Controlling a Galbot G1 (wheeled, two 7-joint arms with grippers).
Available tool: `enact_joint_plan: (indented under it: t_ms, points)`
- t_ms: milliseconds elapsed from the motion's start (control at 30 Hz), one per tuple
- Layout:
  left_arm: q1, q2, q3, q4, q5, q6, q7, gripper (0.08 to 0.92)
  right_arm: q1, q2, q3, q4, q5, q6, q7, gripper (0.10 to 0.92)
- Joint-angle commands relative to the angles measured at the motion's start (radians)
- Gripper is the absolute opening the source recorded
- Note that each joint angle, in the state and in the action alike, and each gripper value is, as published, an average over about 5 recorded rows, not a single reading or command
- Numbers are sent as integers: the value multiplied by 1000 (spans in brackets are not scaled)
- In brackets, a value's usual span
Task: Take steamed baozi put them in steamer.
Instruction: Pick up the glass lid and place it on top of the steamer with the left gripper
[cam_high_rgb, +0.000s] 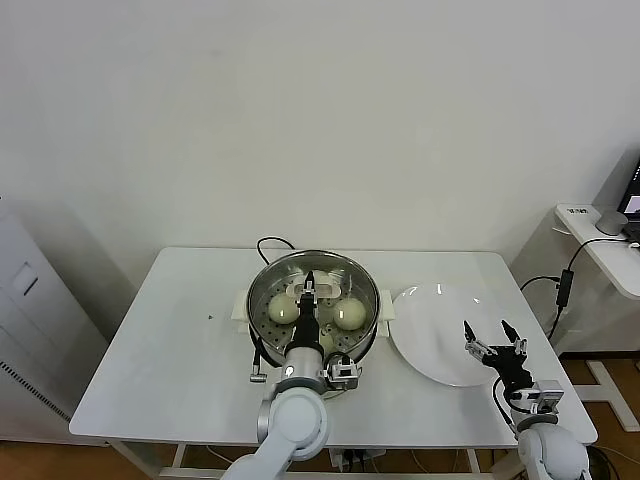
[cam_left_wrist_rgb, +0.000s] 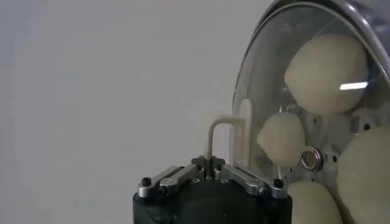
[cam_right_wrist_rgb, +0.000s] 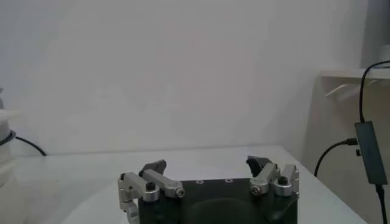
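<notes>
Gripping lid handle (cam_left_wrist_rgb: 220, 139) above steamer (cam_high_rgb: 313, 300)

Left end effector (cam_high_rgb: 308, 282) and right end effector (cam_high_rgb: 494, 337): black housings, silver linkage bars with dark screws, black fingers; rounded grey-white arm segments behind.

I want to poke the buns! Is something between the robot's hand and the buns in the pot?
Yes: the glass lid lies over the steamer, with the baozi under it. The left gripper is shut on the lid's white handle. The right gripper hangs open over the plate.
</notes>
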Motion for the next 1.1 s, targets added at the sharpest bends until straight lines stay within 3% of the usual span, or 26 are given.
enact_joint_plan:
  t_ms: [33, 367, 667, 900, 967, 1100]
  points:
    - [6, -3, -5, 5, -10, -2, -7, 105, -3, 4, 1, -3, -4, 4, -2, 823]
    - [28, 16, -11, -32, -130, 10, -23, 122, -3, 2, 5, 1, -3, 4, -4, 823]
    - [100, 89, -86, -232, -438, -127, -17, 360, -2, 0, 6, 0, -2, 4, -8, 823]
    - [123, 201, -215, -381, -1134, -289, 95, 568, 4, -6, -2, 2, 11, -10, -29, 823]
    - [106, 225, -259, -406, -1344, -305, 77, 620, 5, -3, -10, 6, 22, -19, -25, 823]
    - [79, 246, -405, -442, -1810, -285, -47, 739, 5, -4, -29, 16, 47, -20, -4, 823]
